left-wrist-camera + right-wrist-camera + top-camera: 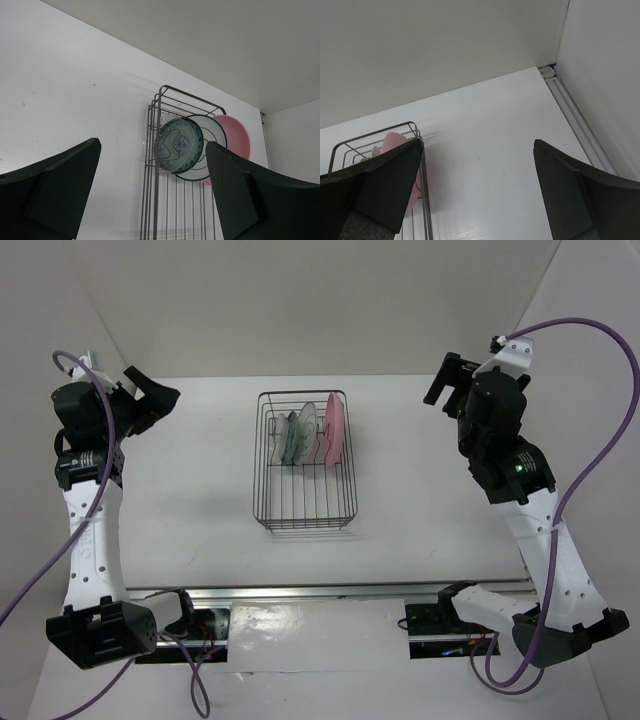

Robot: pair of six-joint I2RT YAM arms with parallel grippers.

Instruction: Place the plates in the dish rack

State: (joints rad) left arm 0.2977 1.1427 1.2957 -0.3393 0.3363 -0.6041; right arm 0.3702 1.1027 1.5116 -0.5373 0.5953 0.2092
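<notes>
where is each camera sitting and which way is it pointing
Top external: above and behind the bases, looking down on the dish rack, the plates, both arms.
Left wrist: on the left gripper, facing the rack; its open fingers show.
Right wrist: on the right gripper, facing table and back wall; its open fingers show.
Shared: both wrist views catch the pink plate.

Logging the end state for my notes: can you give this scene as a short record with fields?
dish rack: centre of table, near half empty
plates: on edge in rack's far half
pink plate: rightmost
teal patterned plate: left of pink, white plate between
left gripper: open, empty, clear of rack
right gripper: open, empty, clear of rack
</notes>
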